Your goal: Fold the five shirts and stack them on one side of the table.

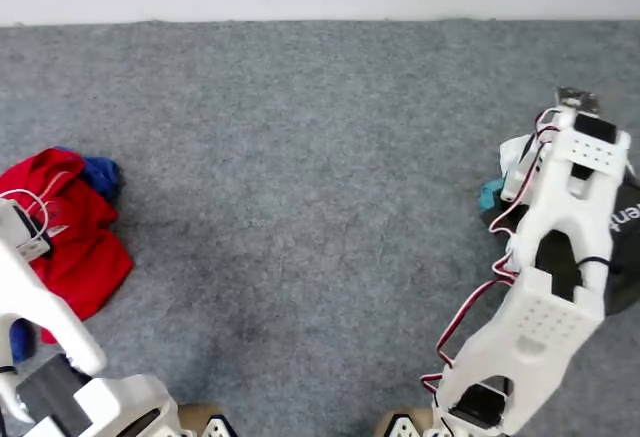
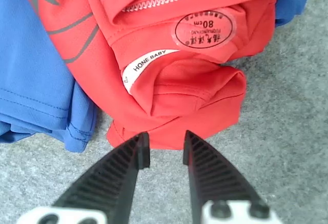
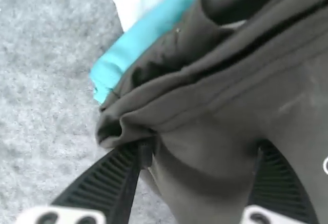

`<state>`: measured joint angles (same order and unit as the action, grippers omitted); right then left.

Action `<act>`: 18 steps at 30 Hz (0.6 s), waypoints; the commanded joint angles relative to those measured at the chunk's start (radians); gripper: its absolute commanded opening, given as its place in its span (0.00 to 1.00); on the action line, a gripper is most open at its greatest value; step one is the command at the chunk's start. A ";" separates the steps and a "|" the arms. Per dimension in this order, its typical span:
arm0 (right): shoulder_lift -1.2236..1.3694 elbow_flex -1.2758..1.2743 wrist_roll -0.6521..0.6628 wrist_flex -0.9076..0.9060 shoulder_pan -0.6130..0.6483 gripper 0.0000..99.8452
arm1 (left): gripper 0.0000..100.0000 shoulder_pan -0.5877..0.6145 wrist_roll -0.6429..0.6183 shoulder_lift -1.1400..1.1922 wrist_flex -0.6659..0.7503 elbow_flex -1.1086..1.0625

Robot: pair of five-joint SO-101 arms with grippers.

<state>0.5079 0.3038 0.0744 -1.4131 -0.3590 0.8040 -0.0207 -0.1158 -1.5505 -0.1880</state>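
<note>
Worktop: grey, felt-like, with shirts at both far sides.

3 o'clock heap: black shirt on top, the white shirt and teal shirt showing from under its 10 o'clock side. All are crumpled, so you cannot read a long axis here.

9 o'clock heap: red shirt bunched over the blue shirt. The red heap's long axis runs roughly 12 to 6. Its neck label faces up, so the collar is on top.

Nothing looks folded yet.

Handling, as a judgement: thin knit, light, limp, with no stiffness to push against. It will drag on this nap rather than slide. Take hold at a seam, at the collar or shoulder, not mid-panel.

Right claw: spread wide, with a thick fold of the black shirt between the jaws. You cannot confirm any squeeze.

Left claw: narrowly parted and released, its tips right at the red shirt's nearest folded edge.
</note>
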 commanded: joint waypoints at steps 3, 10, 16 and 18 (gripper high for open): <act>-0.010 -0.002 -0.012 0.024 0.050 0.32 | 0.12 -0.008 0.002 -0.041 0.008 0.002; -0.021 0.011 -0.009 0.019 0.082 0.32 | 0.12 -0.008 0.002 -0.041 0.006 0.002; -0.177 0.150 0.091 -0.208 0.071 0.32 | 0.12 -0.008 0.002 -0.041 0.011 -0.018; -0.252 0.206 0.115 -0.275 0.071 0.32 | 0.12 -0.018 0.002 -0.041 0.011 -0.042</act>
<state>0.4035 0.4081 0.1496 -1.5911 -0.2915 0.8040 -0.0207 -0.1158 -1.5505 -0.2171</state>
